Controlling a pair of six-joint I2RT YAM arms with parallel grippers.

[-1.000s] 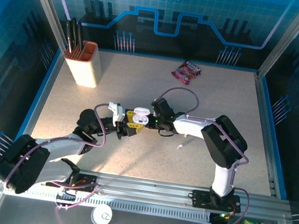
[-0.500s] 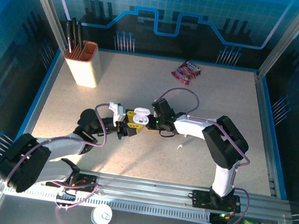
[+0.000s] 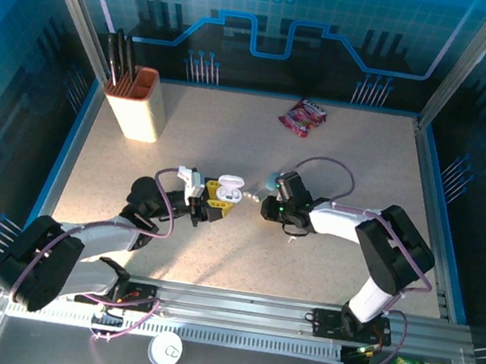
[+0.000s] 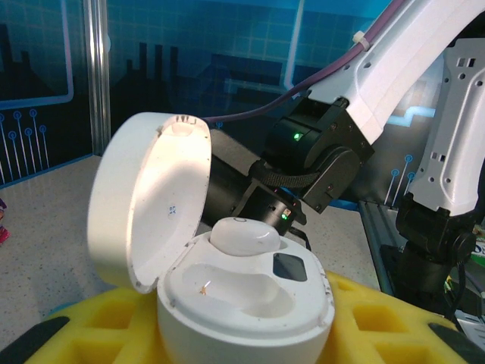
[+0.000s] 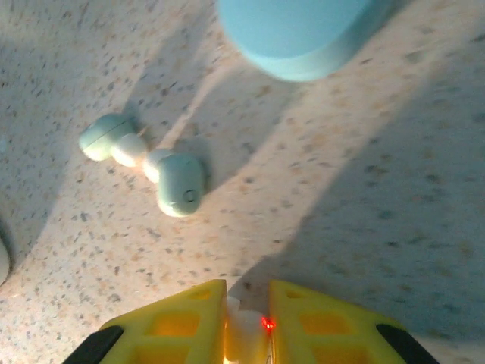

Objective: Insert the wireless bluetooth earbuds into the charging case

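We're seeing open table (image 3: 354, 161) stretching wide toward the rear edge. The left gripper (image 3: 221, 195) is clamping the open white charging case (image 4: 242, 303), a white earbud (image 4: 242, 236) sitting inside. The right gripper (image 5: 246, 311) is pinching narrow, something pale between unreadable. The light-blue case (image 5: 295, 30) is running off frame, two light-blue earbuds (image 5: 179, 186) lying nearby.

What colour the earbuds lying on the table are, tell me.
Pale blue-green earbuds, best in the right wrist view.
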